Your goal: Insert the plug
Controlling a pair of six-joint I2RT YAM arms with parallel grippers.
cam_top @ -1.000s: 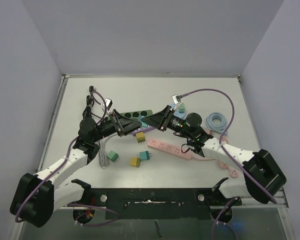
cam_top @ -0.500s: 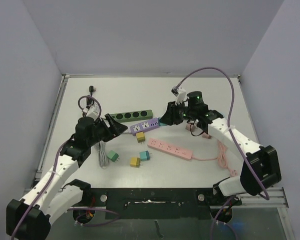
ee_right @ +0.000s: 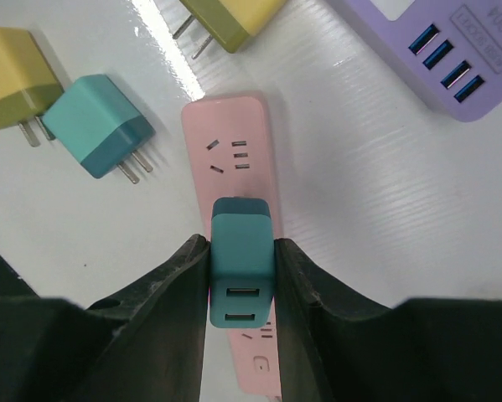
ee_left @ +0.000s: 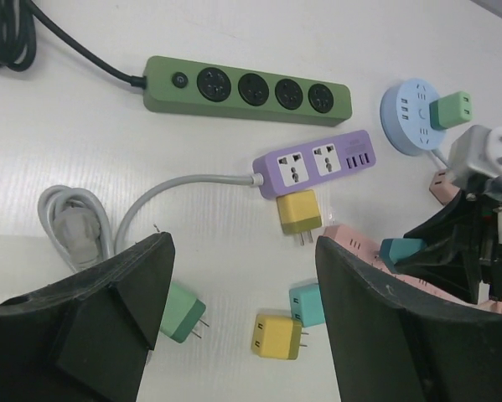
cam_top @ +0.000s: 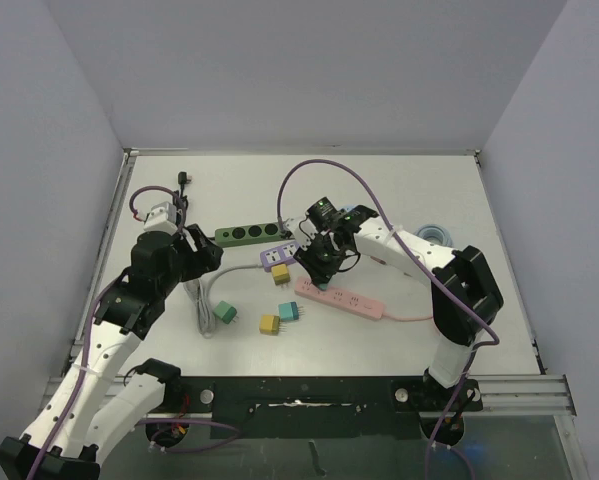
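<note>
My right gripper (ee_right: pixel 242 280) is shut on a teal plug (ee_right: pixel 242 260) with two USB ports facing the camera. The plug's dark front end is over the pink power strip (ee_right: pixel 230 134), just behind its first socket; its prongs are hidden. In the top view, the right gripper (cam_top: pixel 314 266) is at the left end of the pink strip (cam_top: pixel 349 300). My left gripper (ee_left: pixel 242 276) stands open with nothing between its fingers, high above loose plugs. In the top view it (cam_top: pixel 205 256) is left of the strips.
A green strip (ee_left: pixel 246 88), a purple strip (ee_left: pixel 322 163) and a round blue socket (ee_left: pixel 410 117) lie behind. Loose on the table are a yellow plug (ee_left: pixel 299 211), a teal one (ee_left: pixel 305 303), another yellow one (ee_left: pixel 276 335) and a green one (ee_left: pixel 182 311). A coiled grey cable (ee_left: pixel 70 226) lies at the left.
The two grippers were close together at mid-table. The left one has opened and drawn back left. The right one has carried the teal plug down onto the pink strip's end.
</note>
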